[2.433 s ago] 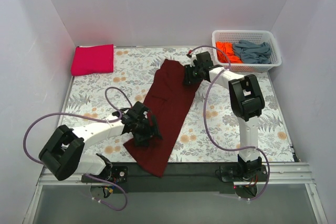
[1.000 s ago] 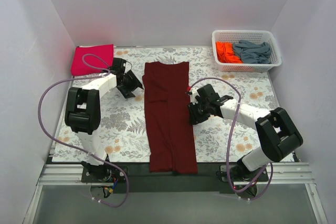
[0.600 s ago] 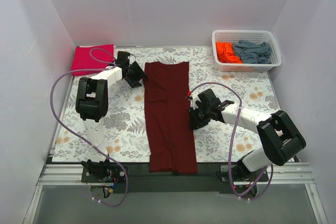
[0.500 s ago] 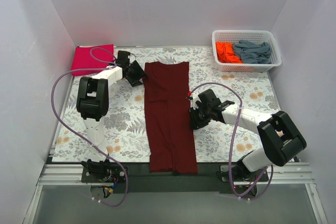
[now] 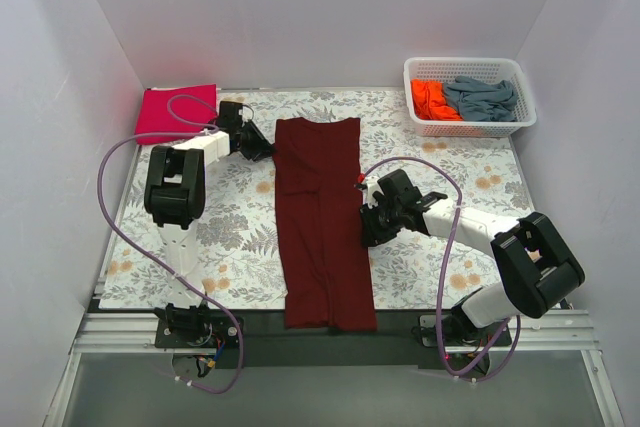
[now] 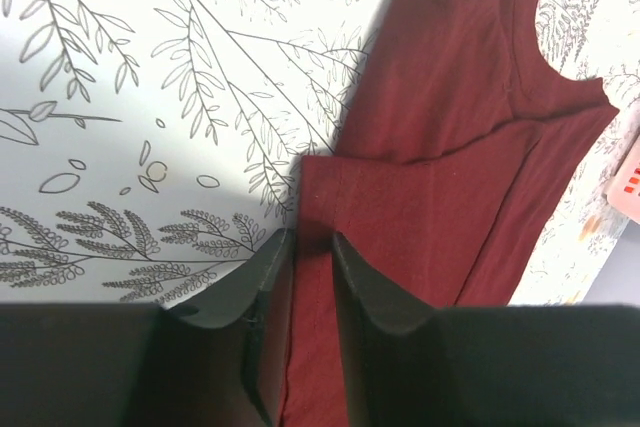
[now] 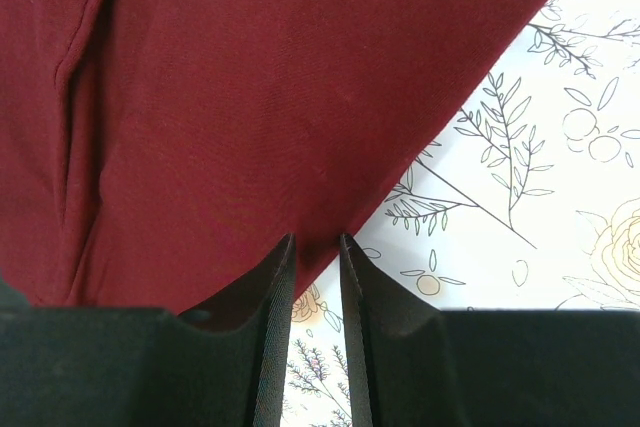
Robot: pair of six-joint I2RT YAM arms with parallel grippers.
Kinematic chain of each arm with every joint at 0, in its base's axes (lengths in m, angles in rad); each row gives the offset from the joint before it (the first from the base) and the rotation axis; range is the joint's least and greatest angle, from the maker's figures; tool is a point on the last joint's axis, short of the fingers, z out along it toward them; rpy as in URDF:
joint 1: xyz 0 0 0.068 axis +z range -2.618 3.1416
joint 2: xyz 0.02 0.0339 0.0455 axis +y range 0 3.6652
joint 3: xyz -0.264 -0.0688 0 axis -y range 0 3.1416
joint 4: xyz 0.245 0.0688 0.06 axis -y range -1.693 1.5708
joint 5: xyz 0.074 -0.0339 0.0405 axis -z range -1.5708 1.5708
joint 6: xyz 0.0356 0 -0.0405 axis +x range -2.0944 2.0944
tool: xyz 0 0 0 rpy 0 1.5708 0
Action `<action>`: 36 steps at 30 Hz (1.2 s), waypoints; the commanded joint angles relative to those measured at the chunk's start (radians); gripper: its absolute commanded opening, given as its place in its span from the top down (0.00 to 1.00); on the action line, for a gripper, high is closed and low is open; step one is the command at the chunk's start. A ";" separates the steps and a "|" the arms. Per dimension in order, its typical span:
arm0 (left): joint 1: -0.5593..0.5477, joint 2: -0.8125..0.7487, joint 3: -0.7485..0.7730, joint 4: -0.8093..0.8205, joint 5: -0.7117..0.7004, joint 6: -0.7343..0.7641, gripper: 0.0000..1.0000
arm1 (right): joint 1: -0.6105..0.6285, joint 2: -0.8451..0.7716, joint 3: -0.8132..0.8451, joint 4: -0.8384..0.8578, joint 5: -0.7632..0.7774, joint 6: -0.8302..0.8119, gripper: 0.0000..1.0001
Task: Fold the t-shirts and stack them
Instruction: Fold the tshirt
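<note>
The dark maroon t-shirt (image 5: 318,207) lies as a long narrow strip down the middle of the floral table cloth (image 5: 220,217). My left gripper (image 5: 262,150) is at its upper left edge; in the left wrist view its jaws (image 6: 312,239) stand close together with the maroon cloth (image 6: 450,147) pinched between them. My right gripper (image 5: 366,235) is at the strip's right edge, about halfway down. In the right wrist view that gripper (image 7: 313,240) has its tips closed on the rim of the maroon cloth (image 7: 250,97). The magenta-pink t-shirt (image 5: 178,112) lies folded at the back left.
A white lattice basket (image 5: 470,129) stands at the back right, holding the orange t-shirt (image 5: 430,97) and the grey-blue t-shirt (image 5: 482,97). White walls close in three sides. The maroon strip's near end hangs over the table's front edge (image 5: 330,319).
The maroon shirt went from lying diagonally to lying straight. My left gripper moved back onto its upper left edge and closed. My right gripper settled on the right edge.
</note>
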 commanded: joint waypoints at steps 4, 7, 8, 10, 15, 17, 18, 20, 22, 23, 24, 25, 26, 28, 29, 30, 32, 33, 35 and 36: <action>0.009 -0.039 -0.072 0.016 -0.046 0.034 0.83 | 0.006 -0.018 -0.014 0.025 -0.012 -0.006 0.70; 0.010 -0.068 -0.089 0.020 -0.064 0.041 0.90 | 0.006 -0.019 -0.016 0.025 -0.012 -0.007 0.70; 0.010 -0.075 -0.094 0.026 -0.067 0.045 0.91 | 0.006 -0.019 -0.017 0.025 -0.012 -0.007 0.70; 0.009 -0.093 -0.103 0.030 -0.072 0.048 0.92 | 0.006 -0.018 -0.019 0.029 -0.012 -0.007 0.70; 0.010 -0.142 -0.141 0.051 -0.072 0.047 0.97 | 0.006 -0.012 -0.022 0.032 -0.016 -0.006 0.70; 0.010 -0.156 -0.159 0.059 -0.087 0.045 0.98 | 0.006 -0.012 -0.024 0.032 -0.015 -0.007 0.70; 0.010 -0.168 -0.166 0.060 -0.089 0.045 0.98 | 0.006 -0.013 -0.024 0.035 -0.013 -0.006 0.70; 0.010 -0.176 -0.167 0.062 -0.096 0.045 0.98 | 0.006 -0.013 -0.025 0.035 -0.012 -0.006 0.70; 0.010 -0.176 -0.164 0.062 -0.101 0.050 0.96 | 0.006 -0.013 -0.028 0.036 -0.013 -0.006 0.70; 0.010 -0.174 -0.157 0.062 -0.106 0.053 0.97 | 0.006 -0.012 -0.028 0.036 -0.012 -0.007 0.70; 0.010 -0.170 -0.150 0.063 -0.113 0.057 0.97 | 0.006 -0.013 -0.031 0.035 -0.013 -0.006 0.70; 0.010 -0.165 -0.143 0.056 -0.115 0.071 0.97 | 0.006 -0.016 -0.031 0.036 -0.015 -0.009 0.70; 0.010 -0.158 -0.121 0.051 -0.118 0.077 0.97 | 0.006 -0.019 -0.033 0.036 -0.015 -0.007 0.70; 0.009 -0.153 -0.109 0.040 -0.116 0.086 0.96 | 0.007 -0.024 -0.030 0.036 -0.013 -0.016 0.70; 0.009 -0.151 -0.106 0.040 -0.118 0.096 0.96 | 0.009 -0.028 -0.027 0.038 -0.010 -0.021 0.70; 0.009 -0.150 -0.100 0.042 -0.123 0.105 0.95 | 0.013 -0.032 -0.013 0.038 0.008 -0.025 0.69; 0.009 -0.150 -0.100 0.039 -0.132 0.119 0.95 | 0.047 -0.036 0.007 0.050 0.049 -0.044 0.68; 0.009 -0.148 -0.100 0.040 -0.132 0.125 0.95 | 0.056 -0.038 0.019 0.059 0.062 -0.050 0.67; 0.009 -0.142 -0.097 0.036 -0.132 0.136 0.95 | 0.076 -0.019 0.070 0.100 0.079 -0.062 0.65; 0.009 -0.139 -0.095 0.036 -0.130 0.139 0.95 | 0.088 -0.010 0.090 0.120 0.100 -0.068 0.65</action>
